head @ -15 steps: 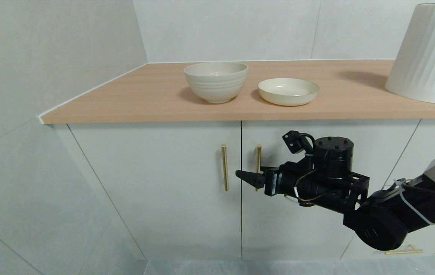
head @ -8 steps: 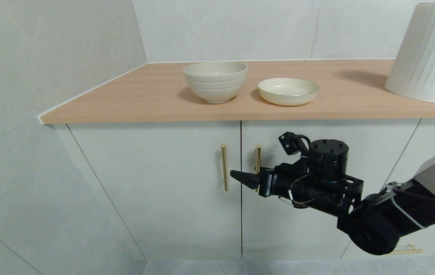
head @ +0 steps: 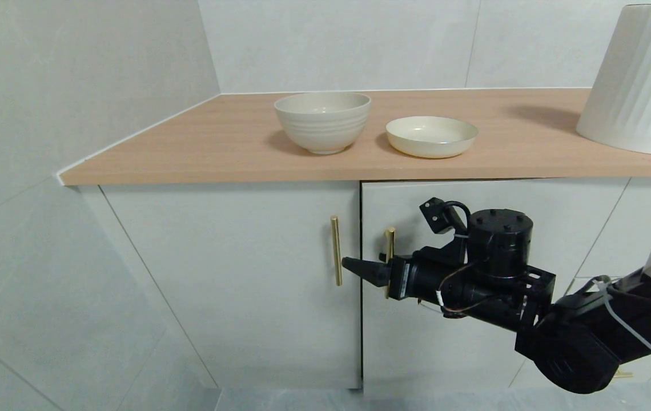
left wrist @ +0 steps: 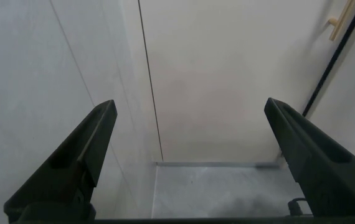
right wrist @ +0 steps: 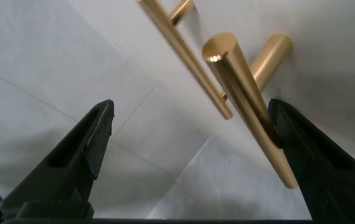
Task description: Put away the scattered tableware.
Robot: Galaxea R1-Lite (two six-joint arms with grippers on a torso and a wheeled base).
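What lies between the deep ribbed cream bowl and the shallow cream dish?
Nothing: the head view shows only bare wooden countertop between the deep ribbed cream bowl and the shallow cream dish.

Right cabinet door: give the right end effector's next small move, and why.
Probably pull the handle outward: the door stands barely ajar, the handle lies between the open fingers of the right end effector, and the bowl and plate wait on the counter.

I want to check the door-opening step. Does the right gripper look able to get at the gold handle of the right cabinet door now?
Probably yes. The right gripper is open, and the right door's gold handle sits between its fingers, close against one; nothing stands in the way.
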